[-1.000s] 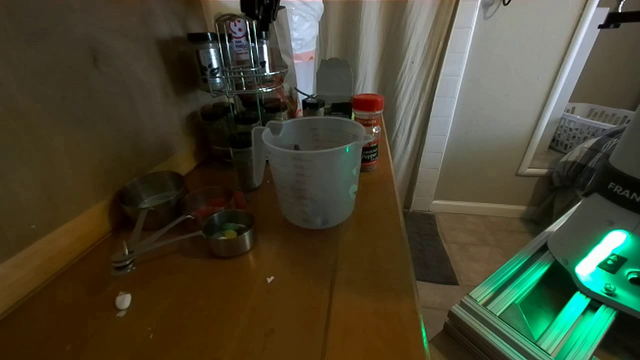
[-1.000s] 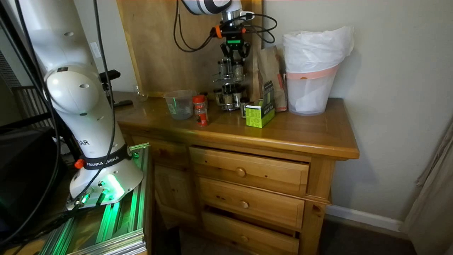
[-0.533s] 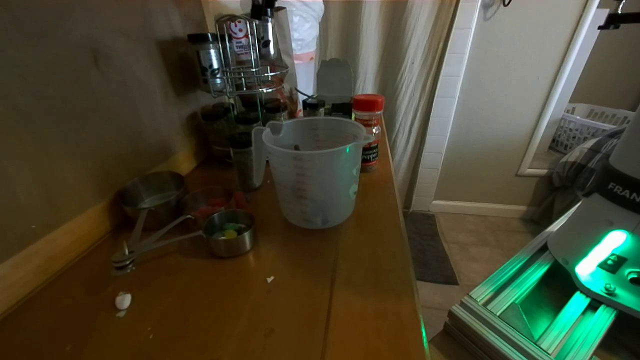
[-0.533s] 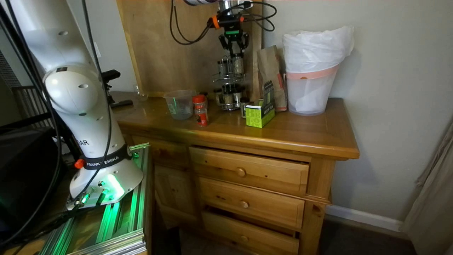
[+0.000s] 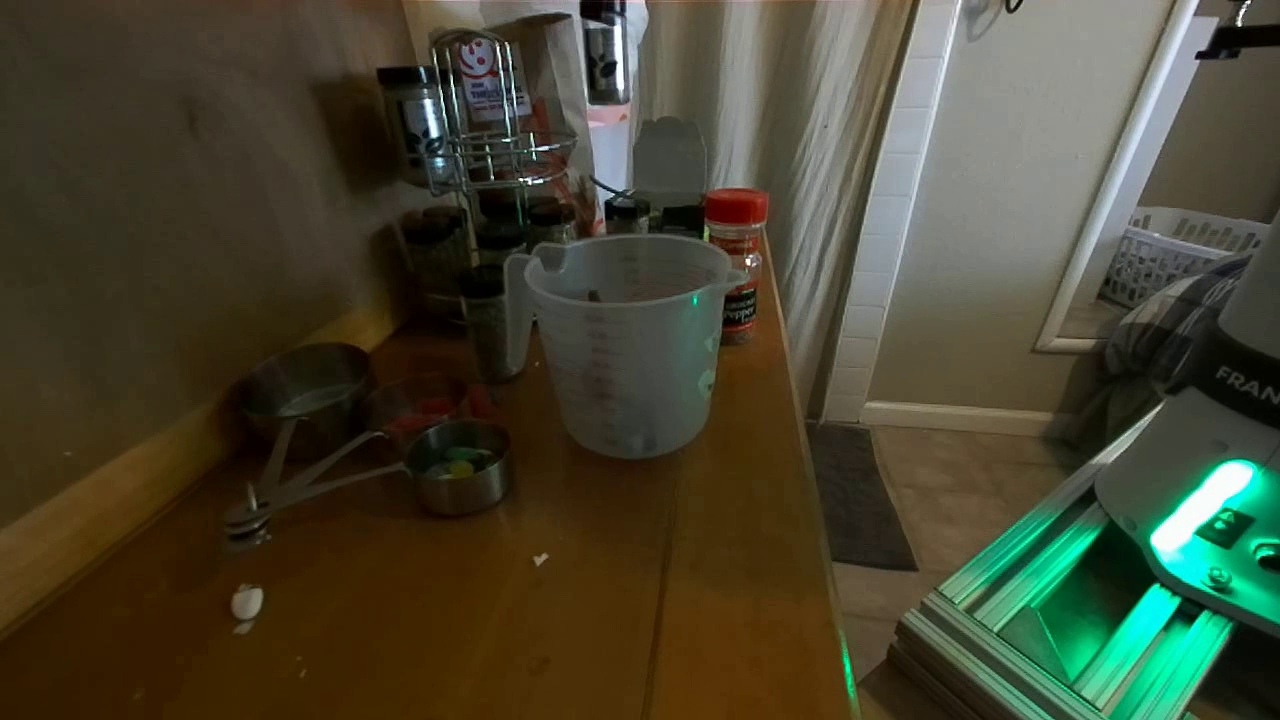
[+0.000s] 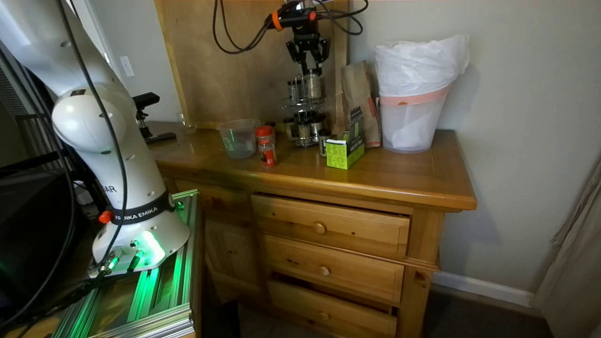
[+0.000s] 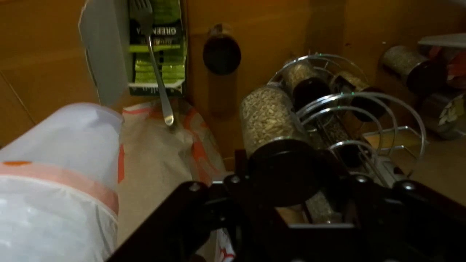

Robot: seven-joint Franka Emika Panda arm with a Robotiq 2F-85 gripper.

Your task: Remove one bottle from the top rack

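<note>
The top rack [image 5: 545, 140] is the upper wire tier of a small two-tier spice rack; it also shows in an exterior view [image 6: 292, 105] and the wrist view [image 7: 391, 98]. A dark-lidded jar [image 5: 416, 125] stands on its wall side. My gripper [image 6: 312, 70] is shut on the lid of a glass jar of pale grains [image 6: 313, 86]. In the wrist view the held jar [image 7: 269, 116] hangs below my fingers [image 7: 284, 162], left of the wires. It is upright, raised and apart from the rack in an exterior view [image 5: 605, 62]. Its lid is partly hidden by the fingers.
A clear measuring jug [image 5: 630, 350], a red-lidded pepper bottle [image 5: 737, 265] and metal measuring cups [image 5: 460, 470] stand on the wooden top. A green tea box [image 6: 345, 152], a loose jar [image 7: 222, 52], a paper bag [image 6: 362, 103] and a lined bin [image 6: 413, 94] are near the rack.
My gripper has lifted the grain jar off the upper tier and carried it away from the wall, clear of the wires. The other things have stayed put.
</note>
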